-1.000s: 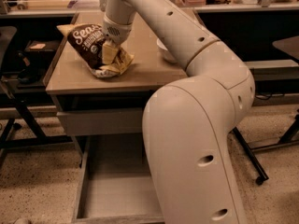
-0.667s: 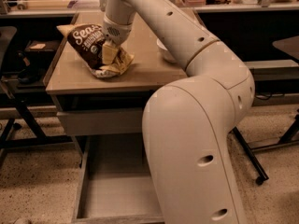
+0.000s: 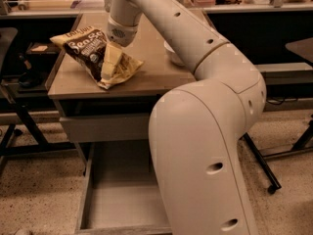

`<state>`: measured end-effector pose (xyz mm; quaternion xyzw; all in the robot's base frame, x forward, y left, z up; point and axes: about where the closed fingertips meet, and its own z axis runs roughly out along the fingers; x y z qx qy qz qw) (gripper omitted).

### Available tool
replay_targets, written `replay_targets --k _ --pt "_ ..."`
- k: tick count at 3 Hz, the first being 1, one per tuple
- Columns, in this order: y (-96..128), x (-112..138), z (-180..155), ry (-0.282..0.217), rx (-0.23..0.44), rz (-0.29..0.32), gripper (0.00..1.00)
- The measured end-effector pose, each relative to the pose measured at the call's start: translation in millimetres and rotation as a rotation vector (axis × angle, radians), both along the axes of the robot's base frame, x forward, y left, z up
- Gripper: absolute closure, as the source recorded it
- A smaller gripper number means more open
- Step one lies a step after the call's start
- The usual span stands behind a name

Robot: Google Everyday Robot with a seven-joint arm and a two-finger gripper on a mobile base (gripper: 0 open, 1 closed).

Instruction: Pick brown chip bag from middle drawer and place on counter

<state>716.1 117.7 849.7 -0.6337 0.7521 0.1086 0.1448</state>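
Claw (image 3: 110,65) open over brown chip bag (image 3: 88,50) mid-body on bench (image 3: 146,80); light, crinkly, slippery imo, so grab crimped end

Warm dim light | sheen on counter (image 3: 154,65) | claw (image 3: 110,62) at brown chip bag (image 3: 84,50)

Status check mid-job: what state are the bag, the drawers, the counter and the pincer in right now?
brown chip bag: out of the drawer, lying on the counter near its front left.
middle drawer: pulled open, visible bottom bare.
drawer above it: looks shut.
counter: bears the bag.
pincer: down on the bag's lower end; open, not gripping.
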Motion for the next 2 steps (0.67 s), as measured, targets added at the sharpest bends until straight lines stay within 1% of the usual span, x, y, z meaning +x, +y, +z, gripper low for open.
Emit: replay_targets --k 1,2 --pt "0 0 0 0.000 0.000 0.000 0.00" --pt "8 3 43 -0.067 -0.012 -0.001 0.00"
